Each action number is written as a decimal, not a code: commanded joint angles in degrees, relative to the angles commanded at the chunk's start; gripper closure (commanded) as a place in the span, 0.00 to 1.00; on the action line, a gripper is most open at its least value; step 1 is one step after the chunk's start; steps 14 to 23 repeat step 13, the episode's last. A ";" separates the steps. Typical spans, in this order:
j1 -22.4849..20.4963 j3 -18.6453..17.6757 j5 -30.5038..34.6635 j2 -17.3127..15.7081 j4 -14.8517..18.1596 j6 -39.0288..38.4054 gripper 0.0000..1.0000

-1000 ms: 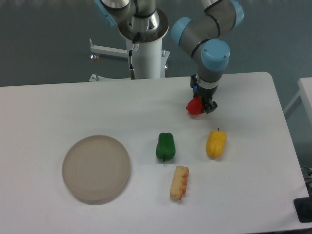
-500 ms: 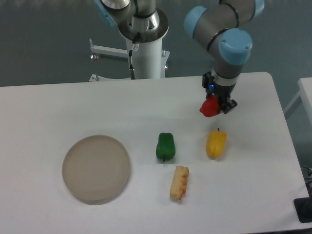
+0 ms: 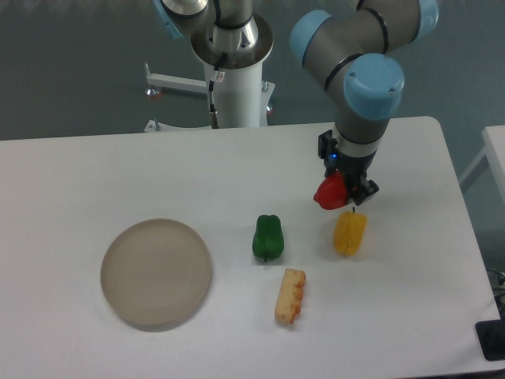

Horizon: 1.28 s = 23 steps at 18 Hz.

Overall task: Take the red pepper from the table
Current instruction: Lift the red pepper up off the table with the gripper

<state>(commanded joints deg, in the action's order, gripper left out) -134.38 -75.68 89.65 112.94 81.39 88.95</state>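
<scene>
Jaws clamped on the red pepper point(image 3: 329, 193), one finger each side; the gripper point(image 3: 344, 192) points down from the grey-and-blue wrist. Only the pepper's left half shows, the rest is hidden behind the dark fingers. It appears held clear of the table point(image 3: 95, 174), though height can't be judged well from this one view.

Handling, as a judgement: glossy moulded toy, so likely light, stiff and hollow, and slippery on the skin. Rounded lobes mean a pinch can squirt it out if the pads sit off-centre. Best hold is across the widest part of the body, pads on opposite lobes, not near the stem end or the tapered base. Current grip looks to be near the pepper's right side, not centred, so slip or rotation is the risk to watch. Not fragile; moderate squeeze should be fine.

Outward from the jaws: the yellow pepper point(image 3: 349, 232) lies just below and slightly right, close under the held pepper in the picture, its stem tip near the fingertips. The green pepper point(image 3: 267, 236) is down and to the left, well apart. The pale ridged food toy with orange edging point(image 3: 289, 295) lies farther below-left, past the green one. The round beige-grey plate point(image 3: 155, 273) is far left and lower. The robot's white base column point(image 3: 234, 79) stands up-left, behind the table's far edge.
</scene>
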 joint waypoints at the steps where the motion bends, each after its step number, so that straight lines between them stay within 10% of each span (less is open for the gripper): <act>1: 0.00 -0.09 -0.09 0.18 -0.09 0.00 0.68; 23: -0.44 0.00 0.17 1.67 -1.85 1.14 0.67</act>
